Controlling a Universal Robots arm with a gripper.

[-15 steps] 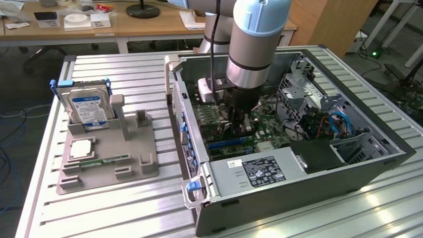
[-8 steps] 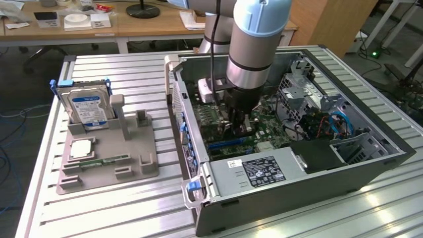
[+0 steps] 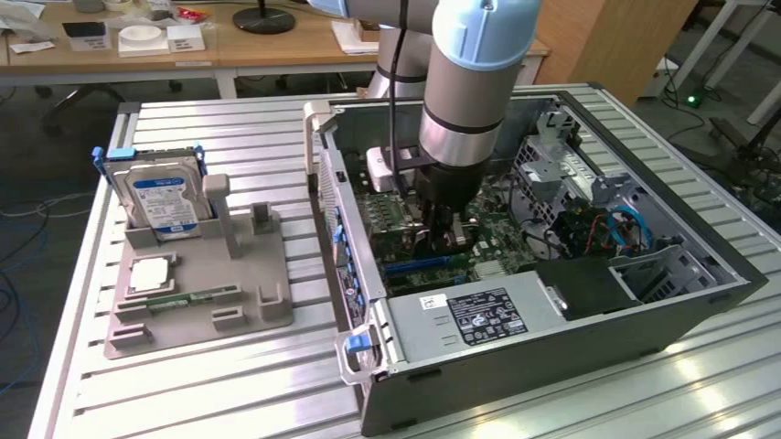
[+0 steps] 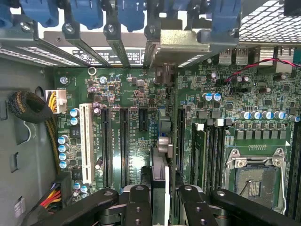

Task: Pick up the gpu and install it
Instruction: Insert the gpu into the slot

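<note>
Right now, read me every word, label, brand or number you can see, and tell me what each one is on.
Nothing is clear enough to quote.
Blue label on the hard drive: print too small.
Black label on the power supply: too small.
White sticker beside it: too small.
White lettering on the motherboard: blurred.
Dark sticker on the case wall: blurred.

The gpu, edge-on between the matt black fingers of the gripper, is ended by a bracket of pale, dull metal. Beneath the gripper a glossy green motherboard is seen, enclosed by a matt grey metal case on a ribbed, shiny aluminium table.
</note>
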